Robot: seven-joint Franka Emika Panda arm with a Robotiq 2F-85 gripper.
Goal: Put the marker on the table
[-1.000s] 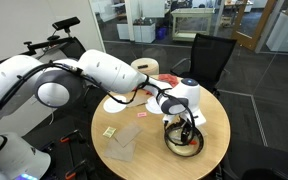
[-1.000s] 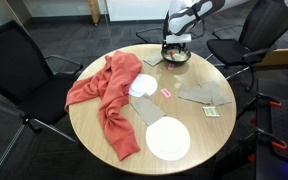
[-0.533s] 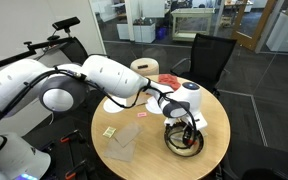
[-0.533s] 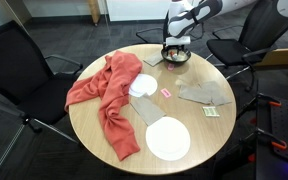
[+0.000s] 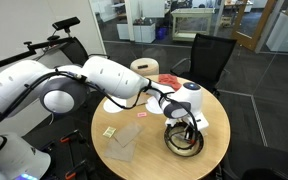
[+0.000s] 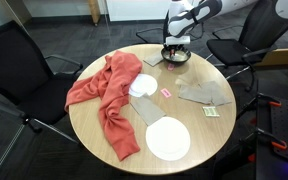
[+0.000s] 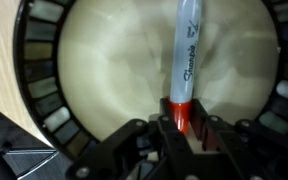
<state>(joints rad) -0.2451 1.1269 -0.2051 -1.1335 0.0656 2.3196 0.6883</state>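
A grey marker with a red cap [image 7: 184,55] lies inside a dark-rimmed bowl [image 7: 32,70] with a pale inside. In the wrist view my gripper [image 7: 181,118] is shut on the marker's red cap end, the fingers [image 7: 156,137] pressed against both sides of it. In both exterior views the gripper [image 5: 185,128] [image 6: 175,47] reaches down into the bowl [image 5: 183,142] [image 6: 176,57] at the edge of the round wooden table [image 5: 154,145] [image 6: 114,155]. The marker itself is mostly hidden there.
On the table lie a red cloth [image 6: 106,95], two white plates, a grey cloth [image 6: 204,94], a small pink object [image 6: 166,93] and a card [image 6: 211,111]. Black chairs [image 6: 14,60] ring the table.
The gripper's fingers have closed on the marker's red end inside the bowl. The arm has hardly moved.
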